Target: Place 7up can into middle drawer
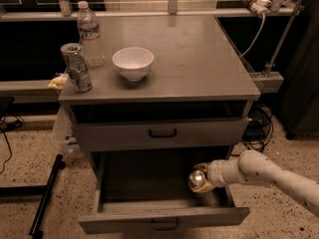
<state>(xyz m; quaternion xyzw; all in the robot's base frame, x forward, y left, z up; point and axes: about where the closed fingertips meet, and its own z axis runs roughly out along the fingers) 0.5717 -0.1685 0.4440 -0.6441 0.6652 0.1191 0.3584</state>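
The 7up can (197, 180), silvery with a shiny top, hangs inside the open middle drawer (144, 185) at its right side, just above the drawer floor. My gripper (203, 179) reaches in from the right at the end of the white arm (259, 171) and is shut on the can. Most of the fingers are hidden behind the can. The drawer is pulled out towards me, and its front with the small dark handle (164, 226) is at the bottom of the view.
The handled drawer front (162, 132) above overhangs the open drawer. On the cabinet top stand a tall dark-patterned can (77, 67), a water bottle (88, 34) and a white bowl (132, 62). Cables (259, 126) lie at the right, and a black pole (45, 198) lies on the floor at the left.
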